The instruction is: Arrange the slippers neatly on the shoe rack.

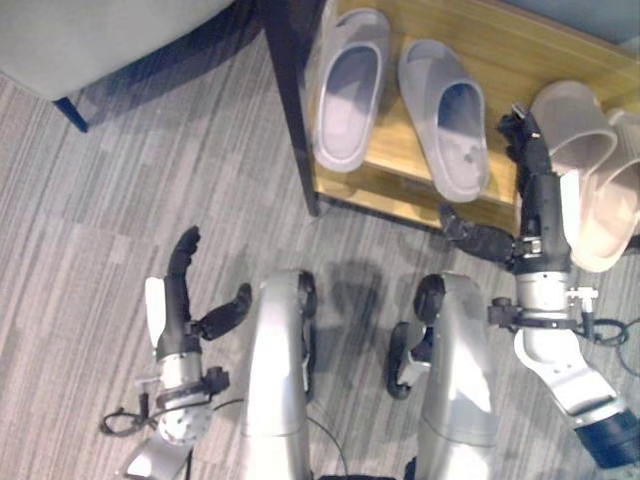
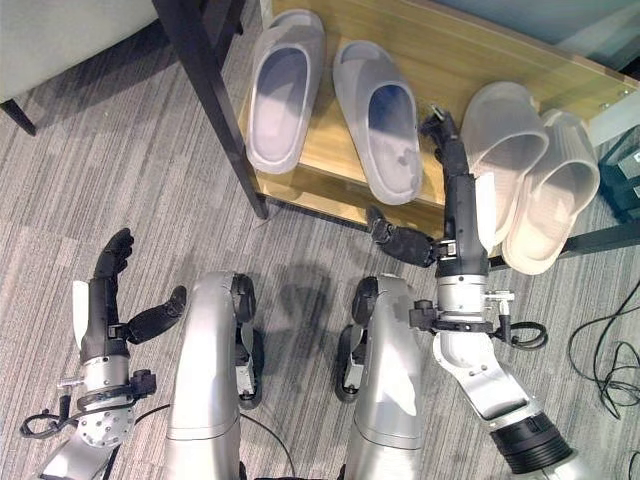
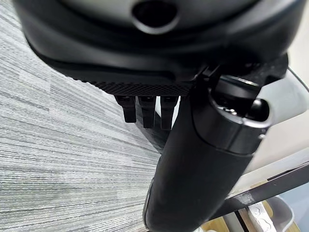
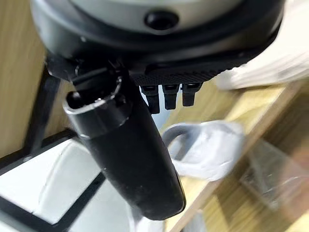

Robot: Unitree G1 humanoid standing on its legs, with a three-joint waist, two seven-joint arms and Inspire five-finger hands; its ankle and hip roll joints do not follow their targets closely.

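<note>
Your right hand (image 2: 455, 215) lay flat, fingers straight, against the beige slippers (image 2: 520, 175) overhanging the shoe rack (image 2: 330, 185); a hard push risked tipping them off. Left hand (image 2: 105, 310) hung open, empty.

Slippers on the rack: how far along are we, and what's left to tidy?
The grey pair already lies side by side on the wooden shoe rack. The beige pair sits at the rack's right end, overlapping and hanging over the front edge. The right hand, fingers straight, moves between the grey and beige slippers, palm towards the grey one. The left hand hangs open over the carpet. Left: straightening the beige pair.
</note>
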